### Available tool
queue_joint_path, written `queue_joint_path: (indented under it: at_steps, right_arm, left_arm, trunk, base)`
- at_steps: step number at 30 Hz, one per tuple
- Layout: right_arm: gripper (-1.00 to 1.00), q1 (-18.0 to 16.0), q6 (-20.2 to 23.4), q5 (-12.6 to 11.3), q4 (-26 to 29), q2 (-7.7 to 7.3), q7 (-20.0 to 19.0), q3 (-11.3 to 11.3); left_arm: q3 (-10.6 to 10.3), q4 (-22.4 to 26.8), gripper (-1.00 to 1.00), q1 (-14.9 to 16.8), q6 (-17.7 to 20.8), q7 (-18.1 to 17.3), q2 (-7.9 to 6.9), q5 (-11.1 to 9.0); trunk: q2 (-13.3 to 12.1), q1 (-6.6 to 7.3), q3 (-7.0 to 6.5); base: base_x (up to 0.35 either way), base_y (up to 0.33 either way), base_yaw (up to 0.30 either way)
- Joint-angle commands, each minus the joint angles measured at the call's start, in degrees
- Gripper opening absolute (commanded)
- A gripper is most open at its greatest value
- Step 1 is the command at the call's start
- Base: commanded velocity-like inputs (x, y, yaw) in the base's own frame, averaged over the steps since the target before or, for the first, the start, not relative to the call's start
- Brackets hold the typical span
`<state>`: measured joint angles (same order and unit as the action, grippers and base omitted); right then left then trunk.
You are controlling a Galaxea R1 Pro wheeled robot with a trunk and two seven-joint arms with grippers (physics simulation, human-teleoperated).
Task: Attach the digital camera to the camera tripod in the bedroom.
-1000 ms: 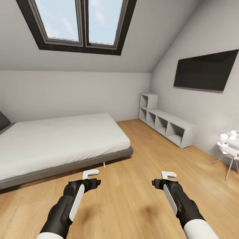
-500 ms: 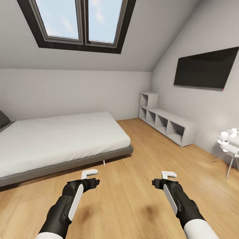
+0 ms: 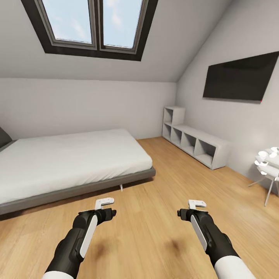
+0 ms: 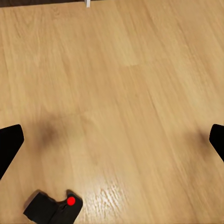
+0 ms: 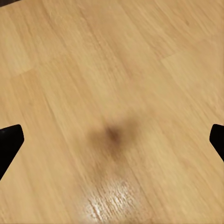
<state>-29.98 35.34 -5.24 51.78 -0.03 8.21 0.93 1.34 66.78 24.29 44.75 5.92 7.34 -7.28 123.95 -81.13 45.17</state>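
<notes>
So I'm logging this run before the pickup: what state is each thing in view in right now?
Camera: lying on the wood floor, untouched, red spot showing.
Left end effector: open, empty, above the floor.
Right end effector: open, empty, above the floor.
Bed: made, nothing on it.
Wall screen: dark.

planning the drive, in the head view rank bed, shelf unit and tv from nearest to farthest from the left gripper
1. bed: just ahead of the left gripper, on the left side.
2. shelf unit: farther, across the floor against the right wall.
3. tv: high on the right wall above the shelf unit; likely farthest, though close to the shelf unit.
</notes>
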Motion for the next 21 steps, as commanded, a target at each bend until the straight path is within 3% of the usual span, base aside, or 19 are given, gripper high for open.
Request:
queue_joint_path:
  at_steps: [1,21]
  right_arm:
    - [1.00,0.0,0.2,-0.6,0.1,0.00,0.4,0.0]
    - [1.00,0.0,0.2,-0.5,0.1,0.04,0.5,0.0]
  left_arm:
    - [0.1,0.1,1.00,0.0,0.2,0.5,0.04,-0.6]
    - [0.1,0.0,1.00,0.0,0.2,0.5,0.04,-0.6]
  trunk:
    - [0.4,-0.22,0.25]
    - [8.5,-4.61,3.84]
  base:
    - [0.000,0.000,0.000]
    - [0.000,0.000,0.000]
